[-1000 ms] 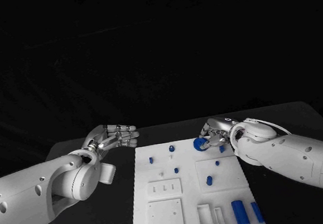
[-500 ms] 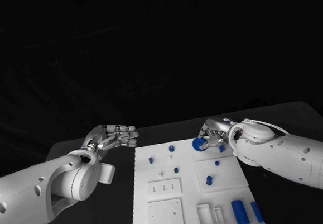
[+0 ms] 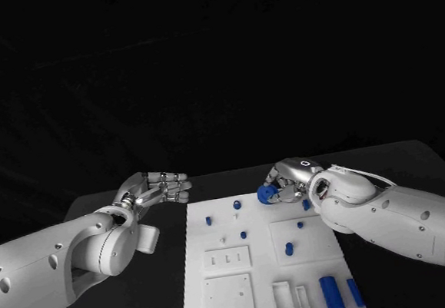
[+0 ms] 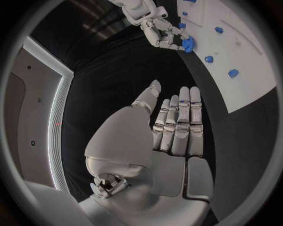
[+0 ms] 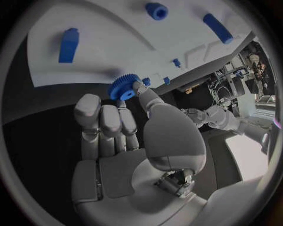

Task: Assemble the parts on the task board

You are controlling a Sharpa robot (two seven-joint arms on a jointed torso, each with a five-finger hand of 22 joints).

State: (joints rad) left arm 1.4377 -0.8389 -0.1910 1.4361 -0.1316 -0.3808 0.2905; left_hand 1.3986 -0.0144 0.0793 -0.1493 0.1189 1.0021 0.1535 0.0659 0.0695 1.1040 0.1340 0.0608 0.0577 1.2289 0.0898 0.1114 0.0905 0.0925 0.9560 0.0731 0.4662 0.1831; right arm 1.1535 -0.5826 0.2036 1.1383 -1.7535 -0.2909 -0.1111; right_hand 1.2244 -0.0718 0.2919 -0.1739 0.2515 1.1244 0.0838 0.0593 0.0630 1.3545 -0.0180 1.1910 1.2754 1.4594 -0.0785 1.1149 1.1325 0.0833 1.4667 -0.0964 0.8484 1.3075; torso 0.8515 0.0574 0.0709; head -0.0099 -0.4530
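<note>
Right hand [image 3: 289, 179] pinches a blue gear [image 3: 266, 196] in its fingers [image 5: 131, 88], over the far edge of the task board [image 3: 264, 272]. Left hand [image 3: 155, 190] off the board's left side above the worktop [image 3: 163, 286], fingers nearly straight, holding nothing.

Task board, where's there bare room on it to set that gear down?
The task board looks bare on its far strip between the small blue peg and the right hand holding the blue gear. The near right corner is crowded with two blue cylinders beside slotted blocks.
</note>
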